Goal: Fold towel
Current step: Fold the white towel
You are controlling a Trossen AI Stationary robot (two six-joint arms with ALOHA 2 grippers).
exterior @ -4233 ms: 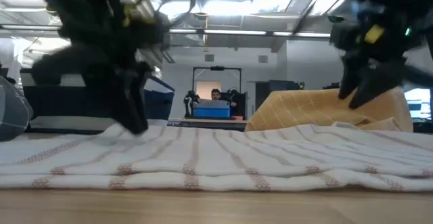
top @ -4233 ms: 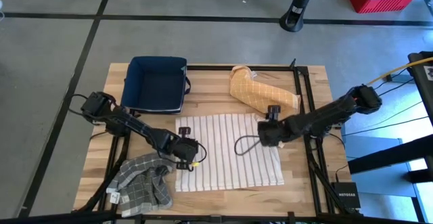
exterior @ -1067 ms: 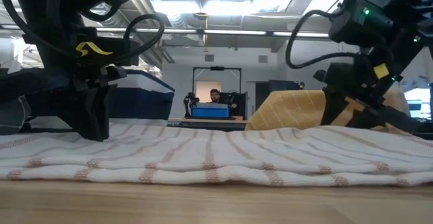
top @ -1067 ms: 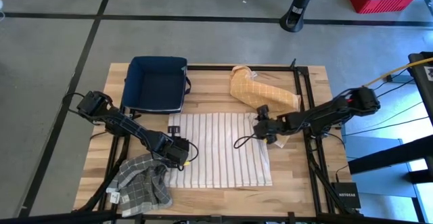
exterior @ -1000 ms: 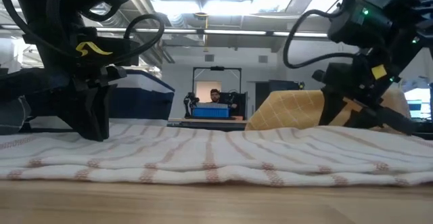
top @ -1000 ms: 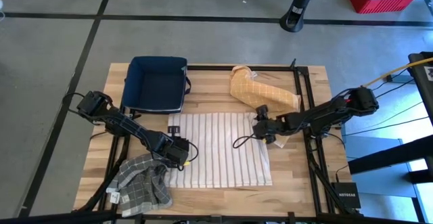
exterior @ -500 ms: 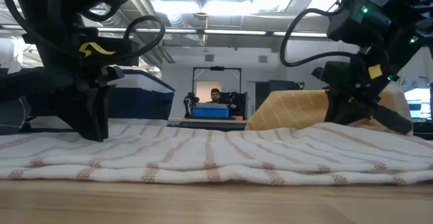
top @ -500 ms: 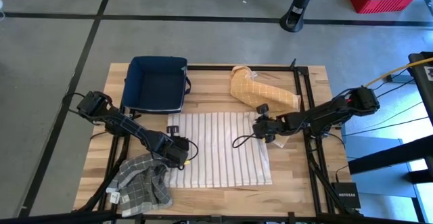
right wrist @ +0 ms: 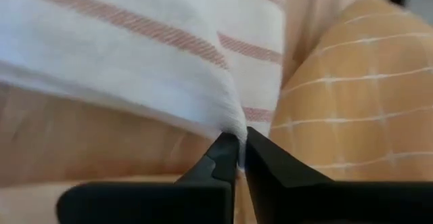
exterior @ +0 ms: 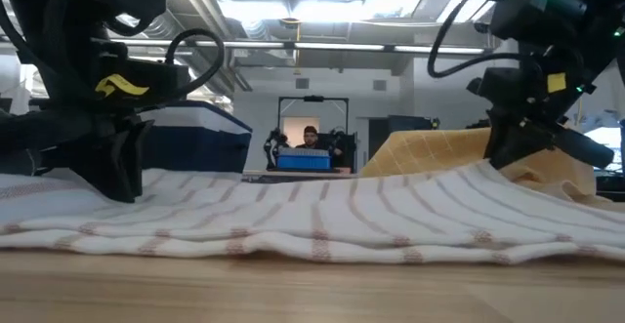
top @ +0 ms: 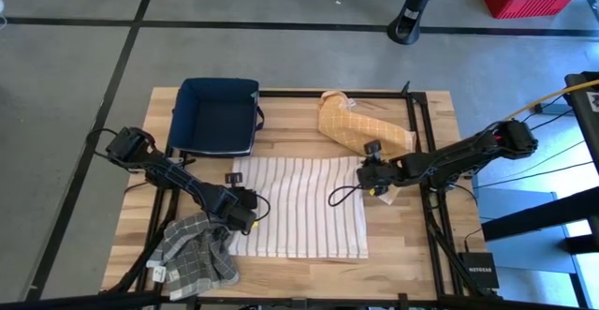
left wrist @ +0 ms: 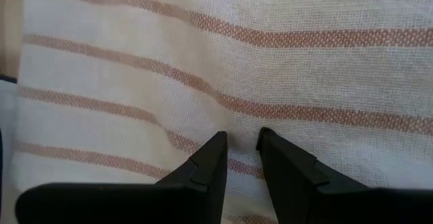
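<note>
I have the right claw [right wrist: 237,149] pinched shut on the far right corner of the striped towel [top: 299,207] mid-worktop, ready to fold it, while my left claw [left wrist: 238,149] nips the left edge as an anchor.

Yellow cloth [top: 360,130] crowds the right gripper [top: 373,181].

High looks straight down, low sits level at table edge, wrists close-up; all share the striped towel [top: 301,207].
</note>
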